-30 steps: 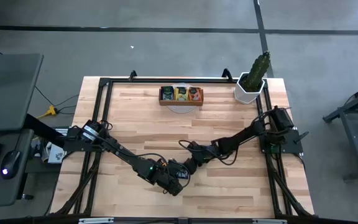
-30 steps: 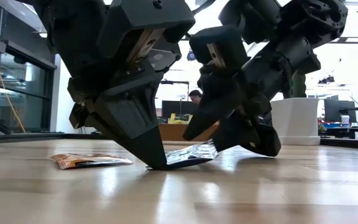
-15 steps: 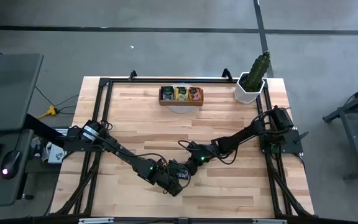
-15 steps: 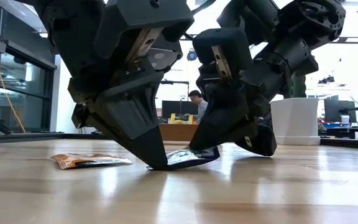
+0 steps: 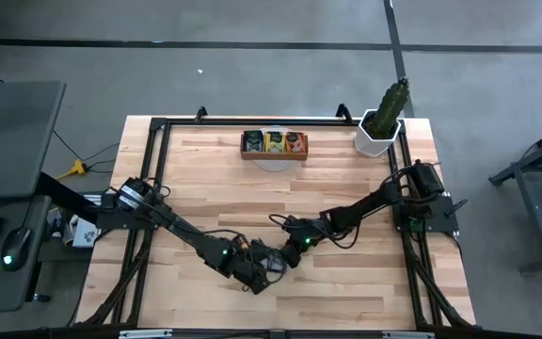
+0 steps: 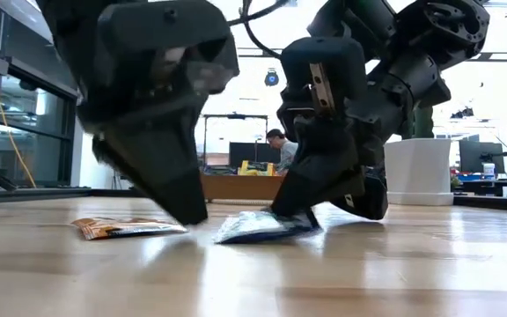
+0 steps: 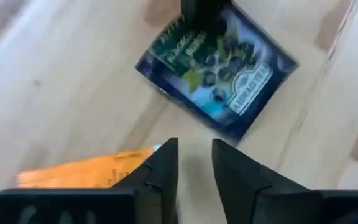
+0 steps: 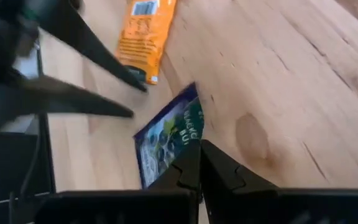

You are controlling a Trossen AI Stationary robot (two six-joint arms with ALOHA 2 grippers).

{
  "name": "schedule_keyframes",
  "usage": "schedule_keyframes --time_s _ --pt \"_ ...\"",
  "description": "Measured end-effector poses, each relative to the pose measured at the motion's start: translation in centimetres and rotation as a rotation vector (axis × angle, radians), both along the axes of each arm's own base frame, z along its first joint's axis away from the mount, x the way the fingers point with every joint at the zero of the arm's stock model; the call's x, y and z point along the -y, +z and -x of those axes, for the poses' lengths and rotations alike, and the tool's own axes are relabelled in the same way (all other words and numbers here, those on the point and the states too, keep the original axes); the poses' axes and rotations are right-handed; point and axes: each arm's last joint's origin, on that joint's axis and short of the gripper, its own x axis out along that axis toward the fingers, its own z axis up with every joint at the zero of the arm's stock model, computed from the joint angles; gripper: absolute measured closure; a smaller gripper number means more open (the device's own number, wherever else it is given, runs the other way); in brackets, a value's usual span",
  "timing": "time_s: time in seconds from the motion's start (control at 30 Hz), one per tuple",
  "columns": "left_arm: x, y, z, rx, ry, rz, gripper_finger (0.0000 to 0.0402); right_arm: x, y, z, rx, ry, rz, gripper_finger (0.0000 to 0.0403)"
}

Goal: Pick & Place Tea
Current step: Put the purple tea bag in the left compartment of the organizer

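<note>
The dark blue tea sachet (image 7: 217, 73) lies flat on the worktop (image 5: 346, 179) near the middle of its front edge, with the right hand (image 6: 293, 211) clenched on one edge of it and pressing that edge down, while an orange tea sachet (image 6: 126, 228) lies just beside it toward the left arm. The left hand (image 7: 194, 163) hangs just off the blue sachet's other side, grasping nothing, its fingers close together with a narrow gap. The wooden tray (image 5: 274, 143) sits well apart at the worktop's back edge; in the high view both sachets are mostly hidden under the hands

Robotics lab: framed workbench (image 5: 196, 141), monitors (image 6: 245, 155).
</note>
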Motion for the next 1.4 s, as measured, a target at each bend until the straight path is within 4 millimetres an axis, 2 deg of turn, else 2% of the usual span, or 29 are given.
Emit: schedule_keyframes --time_s 0.17,0.3,0.47,0.6,0.83,1.1,1.27,1.4 --pt "-1.0 2.4 1.4 -0.024 0.027 -0.084 0.0281 0.1 0.5 0.3 0.000 0.036 0.051 0.0402" --pt "-1.7 3.5 2.5 -0.080 0.033 -0.137 0.0270 0.5 1.7 0.5 0.029 0.068 0.108 0.0403" --pt "-2.5 5.9 3.5 -0.051 0.027 -0.183 0.0268 1.4 4.8 1.3 0.093 0.130 0.247 0.0403" --pt "-3.8 7.5 3.3 -0.022 -0.042 -0.217 0.0268 2.6 7.6 2.4 0.134 0.148 0.368 0.0403" --pt "-8.7 10.8 2.2 0.040 -0.182 -0.270 0.0268 4.8 12.3 5.0 0.186 0.101 0.563 0.0403" --pt "-13.5 15.1 1.4 0.259 -0.467 -0.348 0.0268 6.2 16.6 8.9 0.220 0.031 0.697 0.0403" --pt "-17.7 16.2 1.1 0.328 -0.489 -0.357 0.0268 6.6 18.7 10.6 0.282 -0.010 0.740 0.0403" --pt "-21.4 17.0 0.7 0.455 -0.511 -0.324 0.0268 6.6 20.7 10.7 0.316 -0.016 0.778 0.0403"
